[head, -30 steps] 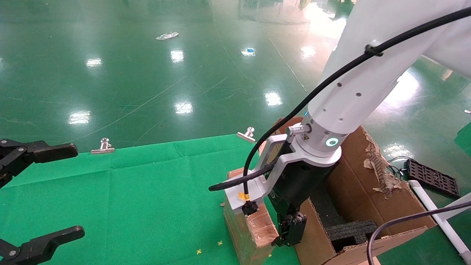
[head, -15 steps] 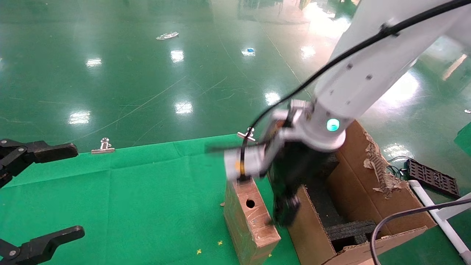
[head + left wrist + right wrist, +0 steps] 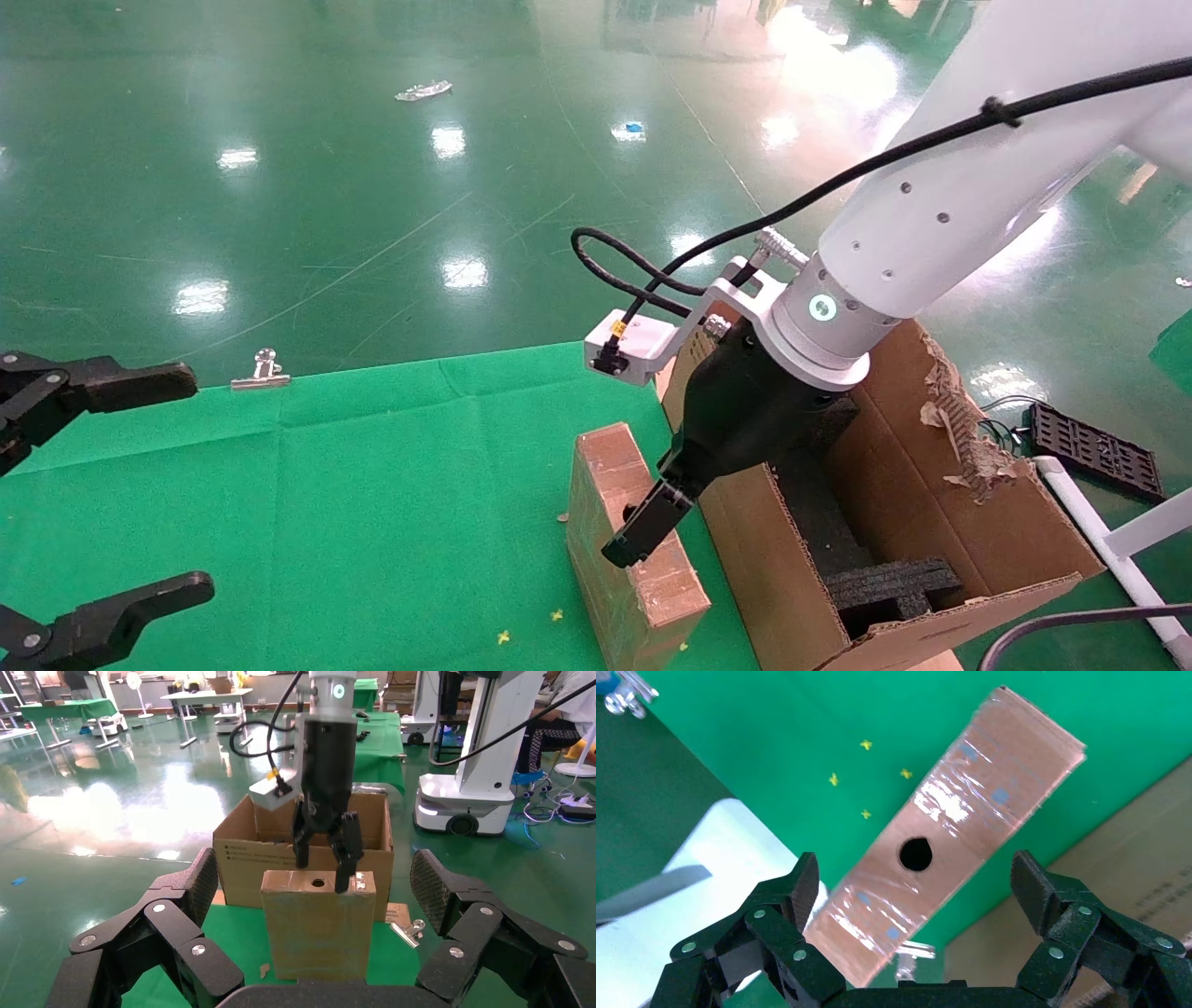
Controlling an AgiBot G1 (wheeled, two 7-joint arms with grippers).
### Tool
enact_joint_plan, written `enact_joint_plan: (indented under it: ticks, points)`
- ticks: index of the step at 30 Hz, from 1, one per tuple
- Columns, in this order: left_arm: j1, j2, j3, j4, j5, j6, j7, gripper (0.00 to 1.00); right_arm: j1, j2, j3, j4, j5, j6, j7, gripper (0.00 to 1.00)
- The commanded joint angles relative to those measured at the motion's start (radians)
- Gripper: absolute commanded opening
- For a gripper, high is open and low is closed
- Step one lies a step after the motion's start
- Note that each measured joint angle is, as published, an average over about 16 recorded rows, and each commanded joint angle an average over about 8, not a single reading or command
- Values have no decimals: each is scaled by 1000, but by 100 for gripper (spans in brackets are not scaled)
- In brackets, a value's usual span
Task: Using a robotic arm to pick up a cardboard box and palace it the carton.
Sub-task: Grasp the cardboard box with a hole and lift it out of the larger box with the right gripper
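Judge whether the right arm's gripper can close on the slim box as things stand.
Probably yes. The right gripper hangs open right above the box standing on edge, fingers either side of its top, nothing between them. The carton beside it looks clear.

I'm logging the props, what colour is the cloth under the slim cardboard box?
Green; the cloth shows best in the head view.

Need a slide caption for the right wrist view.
Open right gripper poised over the slim cardboard box's taped narrow side with its round hole.
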State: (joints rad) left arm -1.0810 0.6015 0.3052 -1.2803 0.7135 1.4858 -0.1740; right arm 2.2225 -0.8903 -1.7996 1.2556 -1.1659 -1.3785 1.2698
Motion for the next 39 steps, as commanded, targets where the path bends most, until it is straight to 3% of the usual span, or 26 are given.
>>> enact_joint_plan:
  ticks: [1, 5, 7, 10, 13, 15, 18, 21, 39]
  points:
    - [0, 0, 0, 0, 0, 0, 0, 100, -20, -3, 0, -22, 19, 3, 1, 100]
    - [0, 0, 0, 0, 0, 0, 0, 100, -50, -21, -15, -35, 4, 18, 8, 100]
    - [0, 0, 0, 0, 0, 0, 0, 100, -60, -31, -23, -34, -9, 24, 15, 89]
    - [0, 0, 0, 0, 0, 0, 0, 97, -67, -42, -35, -21, -33, 31, 27, 52]
    - [0, 0, 1, 0, 0, 0, 0, 71, -65, -47, -45, 1, -58, 37, 45, 15]
    - [0, 0, 1, 0, 0, 0, 0, 48, -61, -48, -51, 18, -74, 39, 59, 1]
    - [0, 0, 1, 0, -1, 0, 0, 13, -54, -45, -57, 43, -90, 40, 78, 0]
    - [0, 0, 1, 0, -1, 0, 0, 1, -48, -41, -63, 62, -103, 39, 90, 0]
    - [0, -1, 2, 0, -1, -1, 1, 0, -43, -23, -72, 81, -140, 50, 82, 0]
